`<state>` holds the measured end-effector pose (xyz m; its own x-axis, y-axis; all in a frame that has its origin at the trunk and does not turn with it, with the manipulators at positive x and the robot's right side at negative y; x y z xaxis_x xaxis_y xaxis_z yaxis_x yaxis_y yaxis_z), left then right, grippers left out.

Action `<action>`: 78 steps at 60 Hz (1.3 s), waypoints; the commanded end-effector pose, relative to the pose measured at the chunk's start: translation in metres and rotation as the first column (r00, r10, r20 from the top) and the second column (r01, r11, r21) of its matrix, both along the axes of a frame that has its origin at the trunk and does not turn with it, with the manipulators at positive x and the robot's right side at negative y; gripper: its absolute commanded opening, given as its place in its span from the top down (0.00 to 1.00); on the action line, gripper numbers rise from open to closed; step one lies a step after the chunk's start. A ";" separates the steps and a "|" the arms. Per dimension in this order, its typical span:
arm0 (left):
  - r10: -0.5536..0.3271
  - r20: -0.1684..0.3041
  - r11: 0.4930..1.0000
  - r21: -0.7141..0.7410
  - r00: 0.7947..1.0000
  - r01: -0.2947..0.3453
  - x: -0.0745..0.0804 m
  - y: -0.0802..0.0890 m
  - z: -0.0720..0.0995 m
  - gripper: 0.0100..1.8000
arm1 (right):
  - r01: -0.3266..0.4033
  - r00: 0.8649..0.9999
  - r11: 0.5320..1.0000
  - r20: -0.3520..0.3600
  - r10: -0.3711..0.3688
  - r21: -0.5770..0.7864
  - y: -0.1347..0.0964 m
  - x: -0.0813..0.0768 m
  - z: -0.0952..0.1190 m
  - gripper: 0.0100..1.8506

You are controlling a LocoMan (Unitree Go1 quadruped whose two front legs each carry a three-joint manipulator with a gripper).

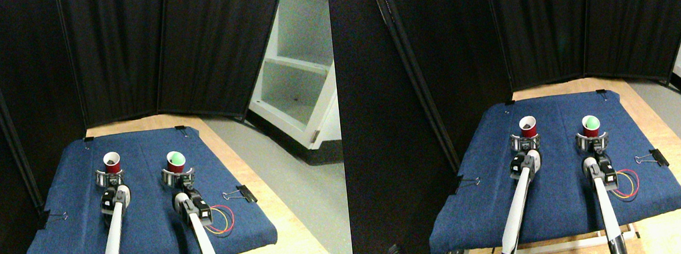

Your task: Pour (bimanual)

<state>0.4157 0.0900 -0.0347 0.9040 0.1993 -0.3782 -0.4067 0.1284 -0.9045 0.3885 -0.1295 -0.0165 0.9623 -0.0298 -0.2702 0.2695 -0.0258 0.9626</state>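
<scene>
Two red cups stand upright on the blue cloth. The left cup (112, 164) has a white inside with something dark at its bottom. The right cup (175, 161) shows green inside. My left gripper (110, 178) sits around the base of the left cup, and my right gripper (178, 175) sits around the base of the right cup. The jaws are too small to read. Both pale arms reach up from the bottom edge.
The blue cloth (142, 226) covers a wooden table and is clipped at its edges with binder clips (242, 194). Black curtain panels (119, 54) stand behind. A white shelf unit (300, 57) stands at the right, over grey floor.
</scene>
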 end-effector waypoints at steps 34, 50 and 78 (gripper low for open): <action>0.031 0.002 0.999 -0.014 1.000 -0.031 0.022 -0.003 -0.003 0.50 | 0.012 1.000 0.999 0.028 -0.013 0.042 0.006 0.018 0.001 0.46; 0.025 -0.030 1.000 -0.009 0.999 -0.025 0.026 -0.004 -0.009 0.48 | 0.034 0.999 0.998 0.020 -0.035 0.055 0.005 0.024 -0.004 0.47; 0.025 -0.072 1.000 -0.014 0.997 -0.026 0.034 -0.001 -0.019 0.50 | 0.057 0.998 0.997 0.025 -0.058 0.045 -0.002 0.033 -0.007 0.46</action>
<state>0.4491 0.0873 -0.0439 0.8832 0.1938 -0.4271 -0.4479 0.0779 -0.8907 0.4179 -0.1309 -0.0287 0.9543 -0.0698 -0.2907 0.2843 -0.0885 0.9546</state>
